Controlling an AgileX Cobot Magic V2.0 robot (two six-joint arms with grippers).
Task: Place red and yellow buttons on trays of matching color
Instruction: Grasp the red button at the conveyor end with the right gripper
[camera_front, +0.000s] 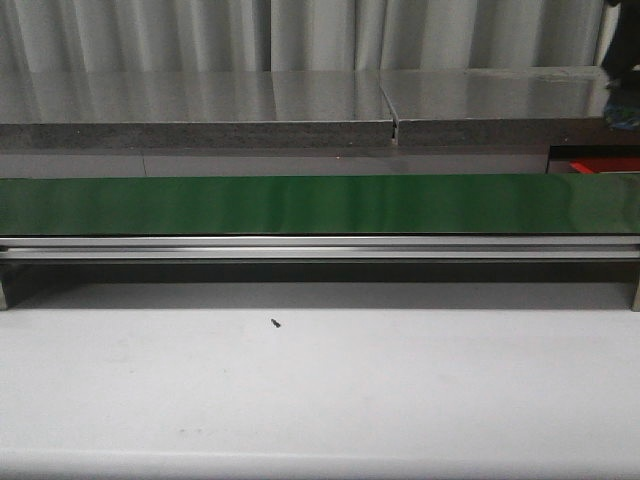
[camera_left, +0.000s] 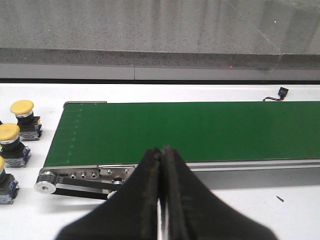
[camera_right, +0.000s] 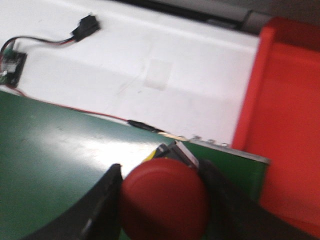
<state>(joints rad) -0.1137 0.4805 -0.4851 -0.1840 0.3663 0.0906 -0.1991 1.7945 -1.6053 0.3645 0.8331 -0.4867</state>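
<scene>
— What are you holding right now?

— My right end effector (camera_right: 165, 200) is pinching a red button (camera_right: 165, 197) by its sides, one finger on each flank of the domed cap. I am gripping it that way because the dome is too slick and rounded to grab from above.

— And where is that button sitting relative to you?

— It is hanging between my fingers, just above the end of the green belt (camera_right: 60, 150). The red tray (camera_right: 290, 115) is lying just beyond and to one side of my end effector, past the belt's edge. I am judging that I am carrying the button toward it, since red goes with red.

— Is it over the tray yet?

— Not yet. The belt is under the cap, so the drop is not done.

— What is your other arm doing?

— My left end effector (camera_left: 161, 165) is pressed together with nothing between its fingers, hovering near the other end of the belt. Three yellow buttons (camera_left: 22, 107) are standing on the desk (camera_left: 30, 215) off to one side of it, near the belt's roller.

— Why closed and empty?

— Probably because it is waiting its turn; I cannot see a yellow tray in any view, so I cannot say where those will go.

— Any risk?

— The cap could slip if I am loosening too early.
</scene>
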